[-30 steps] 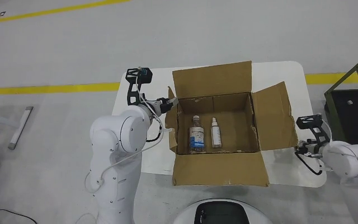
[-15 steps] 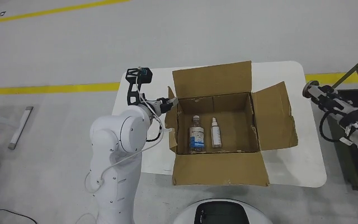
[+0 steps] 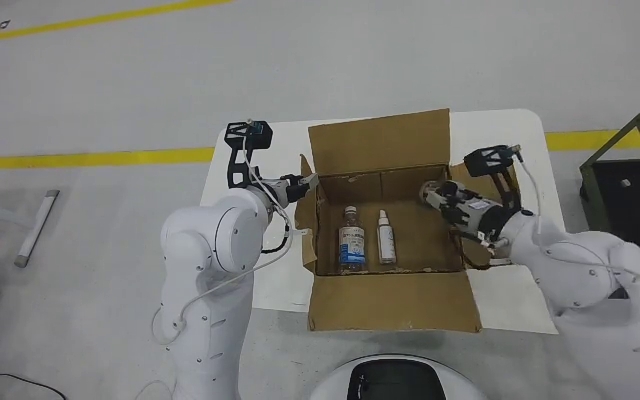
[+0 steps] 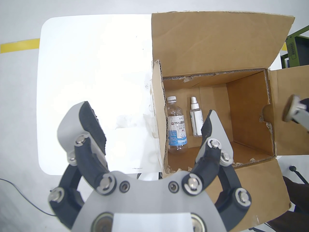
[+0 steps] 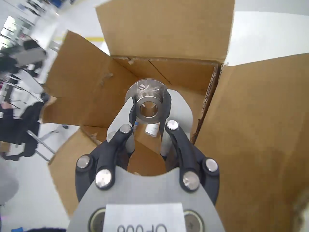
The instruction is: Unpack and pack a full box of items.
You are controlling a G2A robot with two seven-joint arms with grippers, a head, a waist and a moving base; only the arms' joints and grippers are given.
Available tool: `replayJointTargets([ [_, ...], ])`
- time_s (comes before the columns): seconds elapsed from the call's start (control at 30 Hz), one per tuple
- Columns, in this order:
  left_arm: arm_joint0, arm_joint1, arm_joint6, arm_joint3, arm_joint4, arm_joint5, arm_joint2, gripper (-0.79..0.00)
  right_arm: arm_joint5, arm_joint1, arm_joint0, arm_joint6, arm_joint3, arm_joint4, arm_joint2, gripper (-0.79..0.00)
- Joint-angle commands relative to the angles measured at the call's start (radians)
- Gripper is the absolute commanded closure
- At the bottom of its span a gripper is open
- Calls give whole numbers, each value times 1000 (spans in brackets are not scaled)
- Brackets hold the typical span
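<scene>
Right wrist view: a metal fitting (image 5: pixel 147 119) is gripped by the right gripper (image 5: pixel 149 102) over the box (image 3: pixel 392 300). Packing is judged underway, and lowering and release are required. The left gripper (image 4: pixel 147 108) is spread, empty.

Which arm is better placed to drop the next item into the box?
Right: the right gripper, shut on a metal fitting, is over the box. The left gripper is open, empty.
</scene>
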Motion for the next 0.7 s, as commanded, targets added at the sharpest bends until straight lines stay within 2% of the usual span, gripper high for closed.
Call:
replayJointTargets([
  [0.0, 0, 0, 0, 0, 0, 0, 0, -785, 45, -6, 37, 2, 42, -108, -93, 0],
  [0.13, 0, 0, 0, 0, 0, 0, 0, -785, 126, -21, 100, 8, 114, -214, -209, 0],
  [0.3, 0, 0, 0, 0, 0, 0, 0, -785, 195, -38, 165, 37, 204, -304, -300, 0],
  [0.67, 0, 0, 0, 0, 0, 0, 0, -785, 252, -81, 275, 54, 411, -327, -420, 0],
])
